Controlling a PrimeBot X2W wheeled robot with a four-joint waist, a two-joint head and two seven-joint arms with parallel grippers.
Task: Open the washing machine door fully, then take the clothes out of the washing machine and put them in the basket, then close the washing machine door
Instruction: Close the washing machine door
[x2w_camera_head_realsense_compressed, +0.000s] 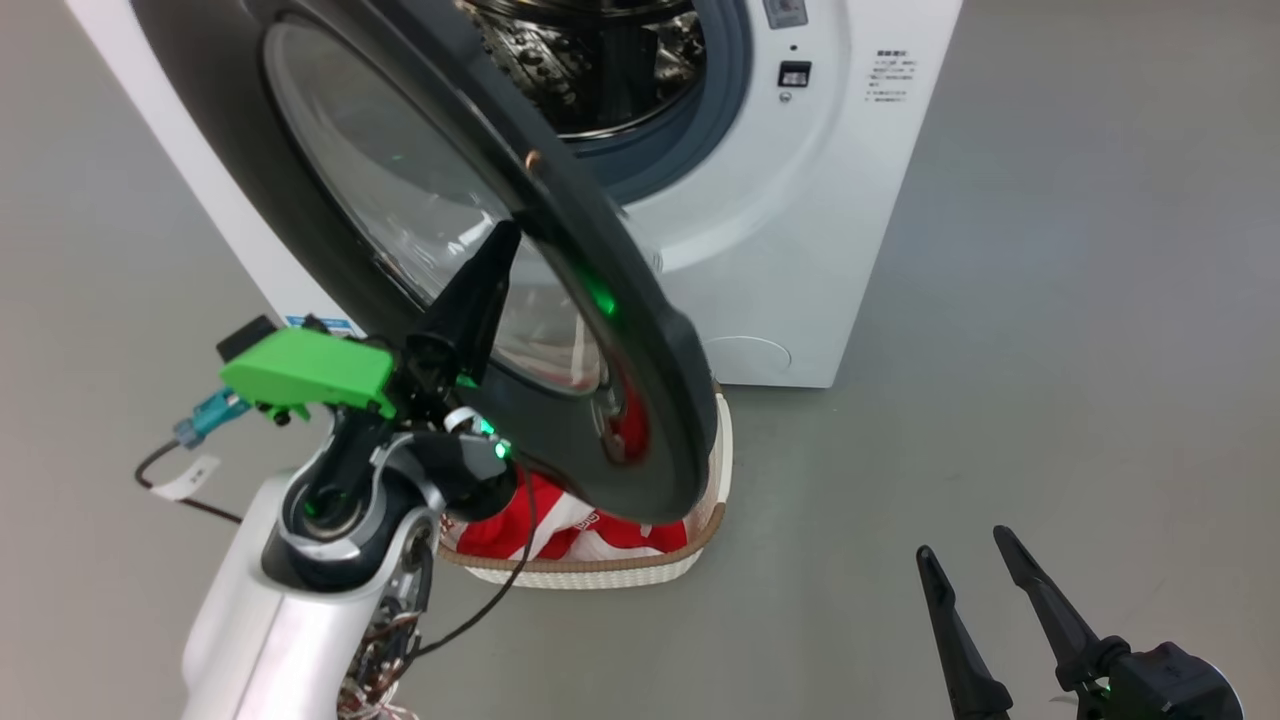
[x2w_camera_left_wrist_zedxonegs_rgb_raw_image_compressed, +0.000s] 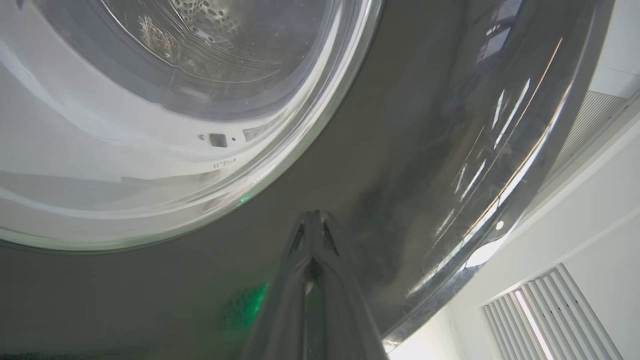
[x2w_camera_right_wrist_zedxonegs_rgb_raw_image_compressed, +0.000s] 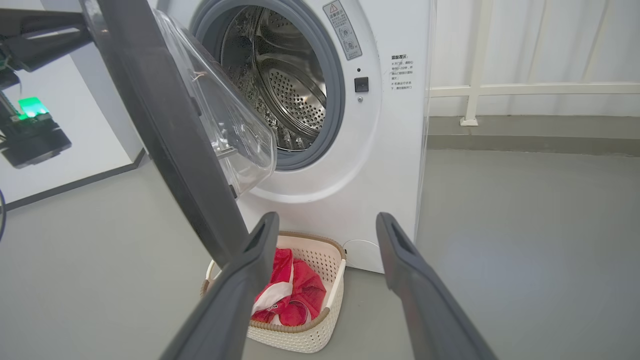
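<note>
- The washing machine door (x2w_camera_head_realsense_compressed: 650, 400) stands partly open, swung out from hinges on the left side of the washing machine (x2w_camera_head_realsense_compressed: 800, 230). Its flat outer face is turned toward the robot's left arm, and the bulging glass bowl points back toward the drum.
- In the right wrist view the door shows almost edge-on, as a dark bar slanting from the upper left down to the basket (x2w_camera_right_wrist_zedxonegs_rgb_raw_image_compressed: 305, 335).
- The basket sits on the floor at the foot of the machine's front. Its long axis runs left to right, along the machine's front.
- The clothes (x2w_camera_right_wrist_zedxonegs_rgb_raw_image_compressed: 295, 295) lie bunched inside the basket, toward its left side.
- The left gripper (x2w_camera_head_realsense_compressed: 508, 232) has its fingers pressed together, with nothing between them. The tips are at the door's black rim, just beside the glass; contact cannot be confirmed.
- The right gripper (x2w_camera_head_realsense_compressed: 960, 545) hangs over the bare floor, well apart from the machine, fingers spread and empty.
- In the head view the door's lower edge covers much of the basket and clothes, and the drum's top is cut off.
- In the right wrist view one finger hides the basket's near left corner.
</note>
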